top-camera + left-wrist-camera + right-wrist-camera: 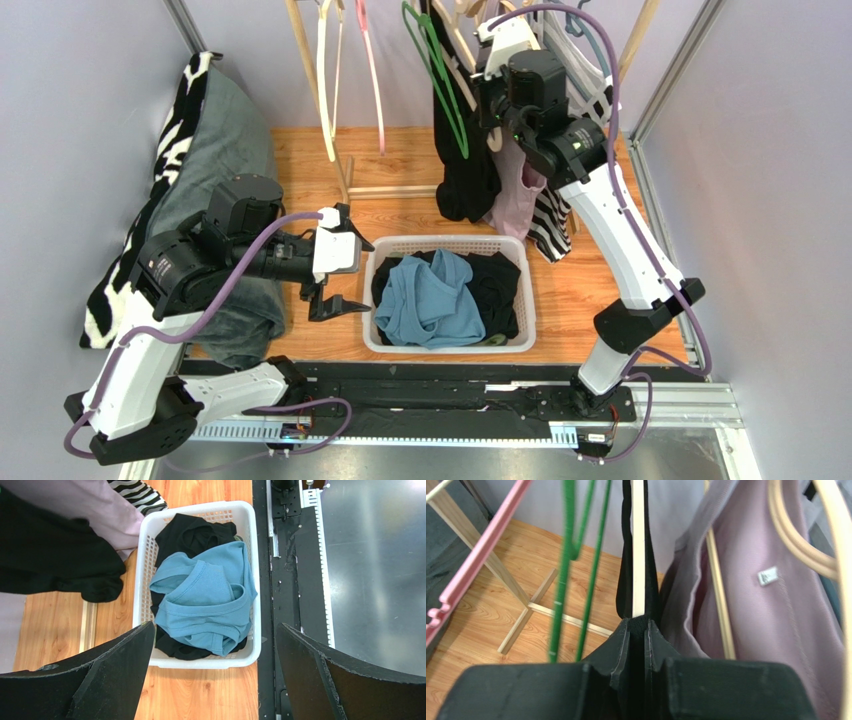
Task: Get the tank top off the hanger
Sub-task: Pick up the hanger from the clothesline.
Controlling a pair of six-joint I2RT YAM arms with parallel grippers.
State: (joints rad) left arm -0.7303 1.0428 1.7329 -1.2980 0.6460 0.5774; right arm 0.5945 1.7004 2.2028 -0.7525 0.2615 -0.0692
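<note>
Hanging long-axis vertical, black tank top (460,185); right claw (644,625) pinching it; left claw (215,628) spread.

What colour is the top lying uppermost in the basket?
The top is light blue, clearest in the left wrist view.

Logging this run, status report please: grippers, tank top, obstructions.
Left gripper open beside basket. Right gripper shut on black tank top, not yet off hanger. Green hanger, pink garment close alongside.

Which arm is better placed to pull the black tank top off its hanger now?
Right: the right gripper is shut on the black tank top over the cream hanger; the left gripper hangs open over the basket.
</note>
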